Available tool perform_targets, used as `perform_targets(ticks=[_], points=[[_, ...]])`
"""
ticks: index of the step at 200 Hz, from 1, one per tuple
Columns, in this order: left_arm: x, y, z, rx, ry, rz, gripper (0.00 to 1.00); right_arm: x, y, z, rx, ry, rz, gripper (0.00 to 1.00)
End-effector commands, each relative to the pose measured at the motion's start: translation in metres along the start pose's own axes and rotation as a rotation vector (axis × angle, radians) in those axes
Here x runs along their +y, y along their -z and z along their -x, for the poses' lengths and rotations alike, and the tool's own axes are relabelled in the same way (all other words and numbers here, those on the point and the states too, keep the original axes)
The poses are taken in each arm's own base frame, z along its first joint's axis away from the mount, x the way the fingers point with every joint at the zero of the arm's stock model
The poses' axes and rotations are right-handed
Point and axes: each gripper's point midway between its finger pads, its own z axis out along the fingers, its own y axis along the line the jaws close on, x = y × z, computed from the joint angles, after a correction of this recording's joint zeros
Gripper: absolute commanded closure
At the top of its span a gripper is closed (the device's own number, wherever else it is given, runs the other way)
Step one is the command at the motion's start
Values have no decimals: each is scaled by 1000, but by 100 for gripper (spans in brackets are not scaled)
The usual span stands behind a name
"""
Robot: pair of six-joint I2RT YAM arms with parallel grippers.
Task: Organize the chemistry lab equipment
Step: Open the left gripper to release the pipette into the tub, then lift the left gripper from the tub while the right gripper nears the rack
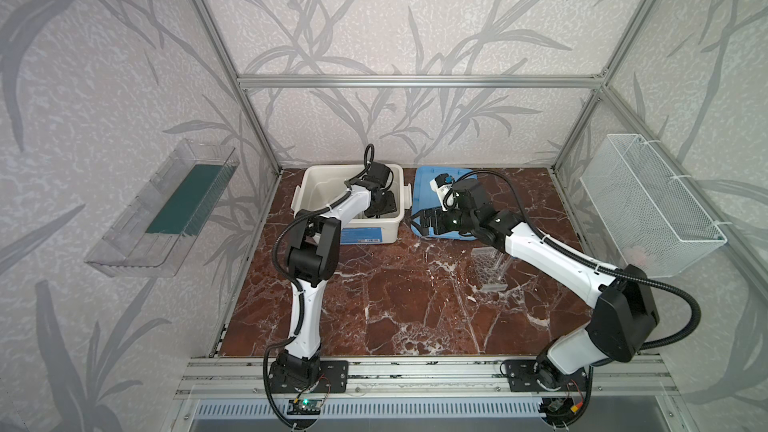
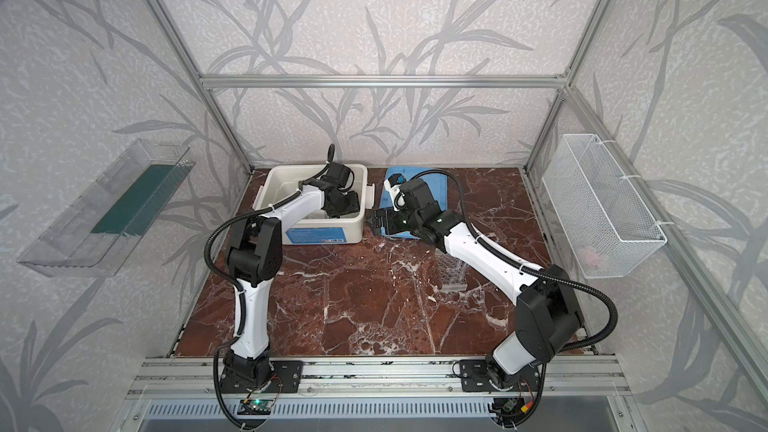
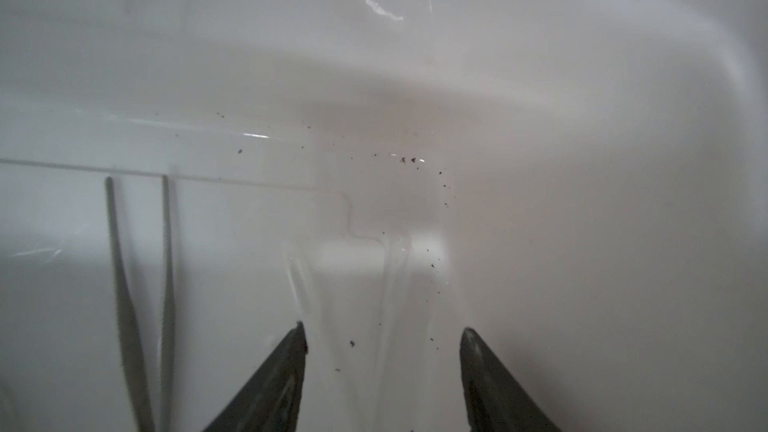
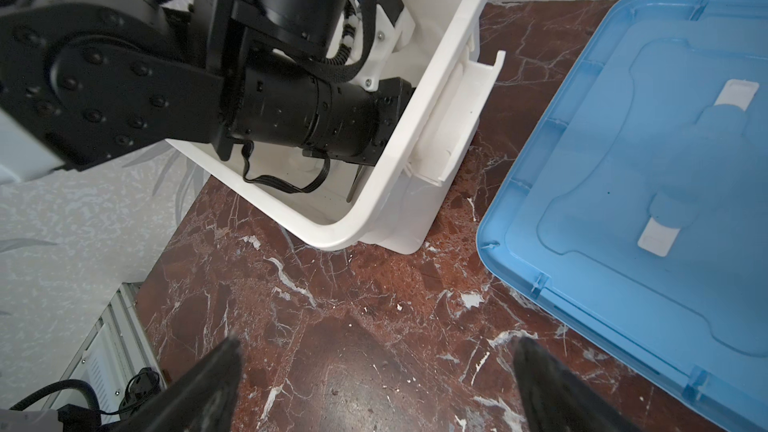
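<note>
Glass piece (image 3: 353, 297) on the tub (image 3: 540, 76) floor looks slippery and brittle. My left hand (image 3: 383, 329) stands spread astride it; I'd pinch its middle softly.

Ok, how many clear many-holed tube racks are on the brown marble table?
1. The clear many-holed tube rack stands on the brown marble table, partly behind the right arm's white forearm; the arms may hide more.

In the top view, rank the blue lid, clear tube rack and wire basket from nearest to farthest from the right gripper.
1. Blue lid, right beside the right gripper.
2. Tube rack, on the table by that arm.
3. Wire basket, on the right wall.
</note>
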Motion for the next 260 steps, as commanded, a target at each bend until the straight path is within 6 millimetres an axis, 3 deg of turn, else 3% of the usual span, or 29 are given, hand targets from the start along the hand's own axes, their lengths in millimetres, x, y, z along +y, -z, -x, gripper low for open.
perform_targets(ticks=[1,31,38,41,83,155,183,205,237,260], points=[[-7,47,24,-81,-27,-5,37,9,13,13,-33,10,20,0],[-11,87,37,-144,-37,-22,17,6,22,20,-38,25,-3,1],[-12,98,40,-163,-32,-21,3,4,24,22,-38,24,-10,1],[-11,104,41,-173,-28,-21,1,2,26,23,-37,23,-14,1],[-18,169,44,-270,12,-72,1,-25,47,35,-18,43,-131,1],[-52,254,-5,-321,-47,-281,1,-101,92,57,-16,-48,-241,1],[-76,273,-25,-302,-12,-473,1,-144,98,52,40,-66,-371,1],[-99,275,-41,-298,-5,-569,1,-169,99,48,106,-54,-485,1],[-126,274,-72,-246,-38,-617,1,-190,90,40,169,-103,-522,1],[-141,265,-97,-219,-49,-625,1,-213,70,26,227,-140,-530,0]])
